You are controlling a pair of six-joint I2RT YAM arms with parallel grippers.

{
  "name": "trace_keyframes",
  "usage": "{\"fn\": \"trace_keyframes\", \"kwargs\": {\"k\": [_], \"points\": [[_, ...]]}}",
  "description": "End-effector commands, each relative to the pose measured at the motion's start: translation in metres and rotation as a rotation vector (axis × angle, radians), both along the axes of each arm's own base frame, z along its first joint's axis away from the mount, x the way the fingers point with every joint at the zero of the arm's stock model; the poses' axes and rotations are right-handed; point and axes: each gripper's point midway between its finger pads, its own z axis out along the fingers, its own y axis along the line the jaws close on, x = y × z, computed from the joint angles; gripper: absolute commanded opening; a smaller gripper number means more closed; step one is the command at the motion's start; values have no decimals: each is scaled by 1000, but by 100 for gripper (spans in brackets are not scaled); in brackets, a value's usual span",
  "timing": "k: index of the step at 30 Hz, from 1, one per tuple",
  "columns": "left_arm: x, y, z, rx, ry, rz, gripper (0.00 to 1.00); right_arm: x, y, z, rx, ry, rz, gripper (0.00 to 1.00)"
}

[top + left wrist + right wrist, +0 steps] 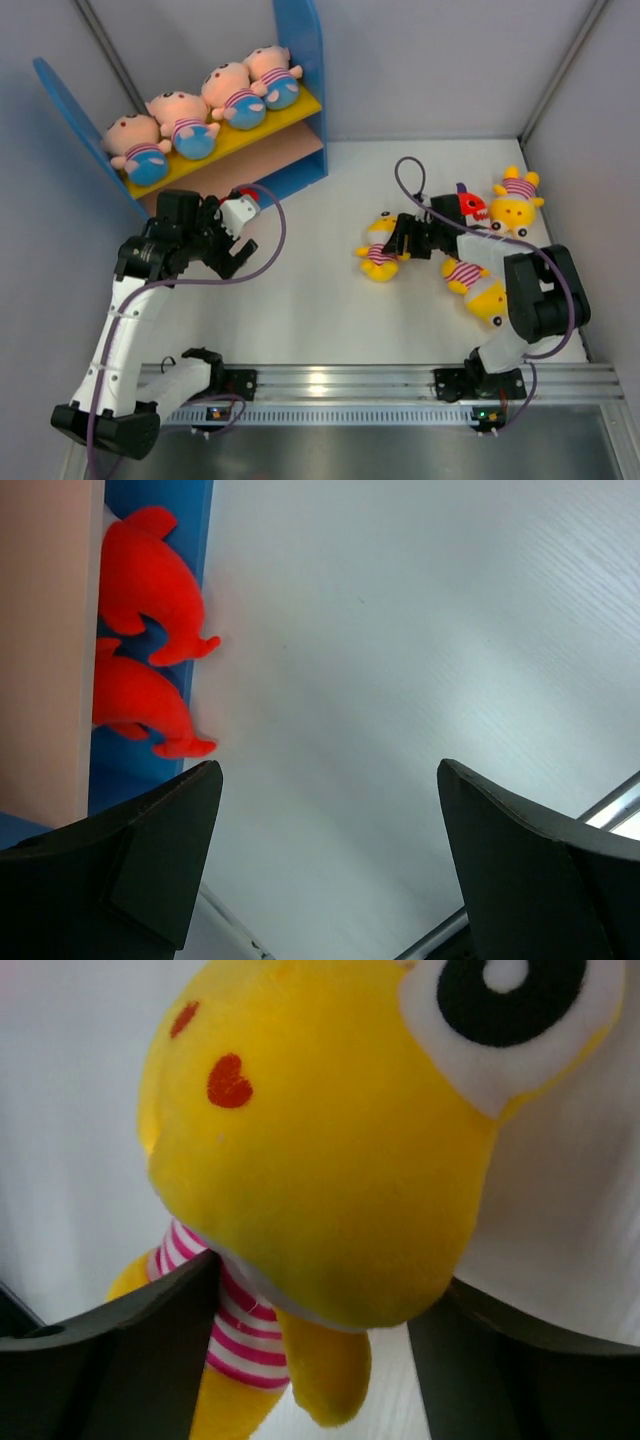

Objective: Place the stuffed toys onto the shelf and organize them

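Note:
The shelf point(300, 60) stands at the back left. Several pink-faced dolls point(186, 122) lie in a row on its yellow upper board point(300, 108). Two red toys lie on the blue bottom board; their red limbs point(150, 580) show in the left wrist view. My left gripper point(232, 255) point(330, 780) is open and empty just in front of the shelf. My right gripper point(398, 238) point(312, 1290) is open, with its jaws either side of a yellow striped-shirt toy point(380, 252) point(320, 1140) lying on the table, touching it.
A red monster point(470, 207) and a yellow toy point(517, 205) lie at the back right. A third yellow toy point(480, 290) lies by the right arm's elbow. White walls close in both sides. A metal rail point(330, 385) runs along the near edge.

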Motion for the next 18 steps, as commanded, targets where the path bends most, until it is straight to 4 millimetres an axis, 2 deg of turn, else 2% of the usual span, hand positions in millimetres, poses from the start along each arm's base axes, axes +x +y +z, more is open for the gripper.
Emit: {"fn": "trace_keyframes", "kwargs": {"k": [1, 3, 4, 7, 8, 9, 10, 11, 12, 13, 14, 15, 16, 17, 18], "points": [[-12, -17, 1, -72, 26, -72, 95, 24, 31, 24, 76, -110, 82, 63], [-24, -29, -1, -106, 55, -143, 93, 24, 41, 26, 104, -97, 111, 44], [-33, -33, -6, -110, 84, -177, 90, 24, 45, 29, 113, -101, 125, 31], [-45, -35, -9, -78, 42, -260, 89, 25, 66, 48, 141, -139, 181, 8], [-48, -33, -6, -51, -10, -298, 90, 30, 75, 61, 153, -157, 188, 3], [-51, -32, -8, -38, -24, -317, 90, 26, 88, 70, 167, -157, 208, 0], [-52, -31, -6, -23, -52, -342, 90, 27, 101, 87, 206, -158, 199, 0], [-55, -32, -3, -28, -76, -353, 91, 18, 122, 103, 238, -177, 229, 0], [-56, -33, -1, -35, -78, -357, 91, 14, 134, 114, 257, -186, 228, 0], [-58, -37, 0, -53, -77, -368, 91, 16, 153, 140, 317, -223, 227, 0], [-57, -38, 1, -62, -71, -367, 91, 13, 168, 158, 355, -261, 242, 0], [-56, -40, 4, -73, -81, -373, 92, -2, 192, 169, 382, -270, 279, 0], [-56, -42, 5, -78, -87, -379, 93, -5, 209, 193, 431, -287, 288, 0], [-54, -42, 7, -78, -102, -382, 93, -19, 232, 194, 444, -271, 331, 0], [-47, -43, 10, -74, -133, -376, 95, -24, 243, 200, 456, -267, 346, 0]]}}
